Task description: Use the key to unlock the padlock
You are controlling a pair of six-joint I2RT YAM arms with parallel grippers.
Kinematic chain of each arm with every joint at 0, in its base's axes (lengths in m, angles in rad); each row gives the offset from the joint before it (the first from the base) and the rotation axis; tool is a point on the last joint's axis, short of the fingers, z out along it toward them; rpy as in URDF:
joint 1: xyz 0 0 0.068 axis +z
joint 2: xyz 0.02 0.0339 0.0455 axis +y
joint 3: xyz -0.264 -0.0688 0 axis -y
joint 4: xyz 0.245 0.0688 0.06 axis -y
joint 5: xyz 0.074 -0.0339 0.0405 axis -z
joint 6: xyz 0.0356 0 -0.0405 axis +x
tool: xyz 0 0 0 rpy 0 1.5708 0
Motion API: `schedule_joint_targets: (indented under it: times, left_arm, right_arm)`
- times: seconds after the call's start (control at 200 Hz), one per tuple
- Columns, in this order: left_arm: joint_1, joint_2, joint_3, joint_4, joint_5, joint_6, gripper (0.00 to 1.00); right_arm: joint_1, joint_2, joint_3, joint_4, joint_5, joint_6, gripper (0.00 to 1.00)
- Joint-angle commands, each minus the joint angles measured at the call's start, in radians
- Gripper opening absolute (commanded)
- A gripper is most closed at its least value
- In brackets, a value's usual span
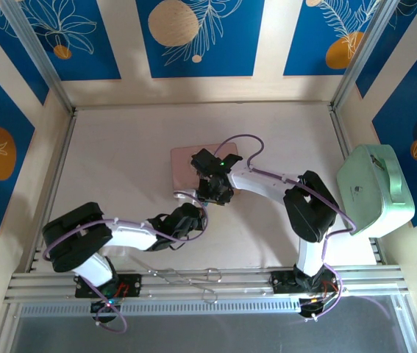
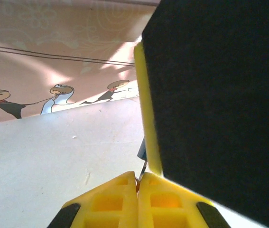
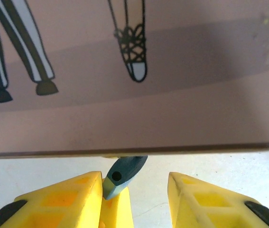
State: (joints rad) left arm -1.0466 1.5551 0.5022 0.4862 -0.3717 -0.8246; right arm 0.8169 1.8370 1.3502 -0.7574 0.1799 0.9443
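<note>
The padlock (image 3: 123, 172), small and blue-teal with a dark round hole facing me, hangs below the front edge of the pink illustrated box (image 3: 134, 114). My right gripper (image 3: 134, 178) stands open around it; the padlock rests against the left finger (image 3: 72, 199) and is clear of the right one. My left gripper (image 2: 138, 176) is shut on the key (image 2: 144, 167), a thin silvery sliver reaching up to the padlock (image 2: 142, 150). In the top view both grippers meet at the near edge of the pink box (image 1: 186, 163), the left gripper (image 1: 197, 218) just below the right gripper (image 1: 219, 193).
The right gripper's black and yellow finger (image 2: 210, 95) looms close on the right of the left wrist view. A mint-green case (image 1: 373, 190) sits at the table's right edge. A looped metal tool (image 1: 186, 276) lies on the near rail between the arm bases.
</note>
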Motion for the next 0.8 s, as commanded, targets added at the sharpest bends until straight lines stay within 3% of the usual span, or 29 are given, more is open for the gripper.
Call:
schedule_joint_targets:
  times: [0.0, 0.64, 0.795]
  left_arm:
    - [-0.044, -0.041, 0.052, 0.007, -0.031, 0.09, 0.0]
    - [-0.06, -0.052, 0.055, 0.023, -0.051, 0.097, 0.0]
    - [-0.067, -0.049, 0.048, 0.047, -0.05, 0.097, 0.0]
  right_arm:
    - [0.01, 0.035, 0.023, -0.012, -0.025, 0.015, 0.4]
    - [0.04, 0.067, 0.023, 0.003, 0.009, 0.082, 0.32]
    - [0.048, 0.044, -0.019, 0.054, 0.024, 0.119, 0.45]
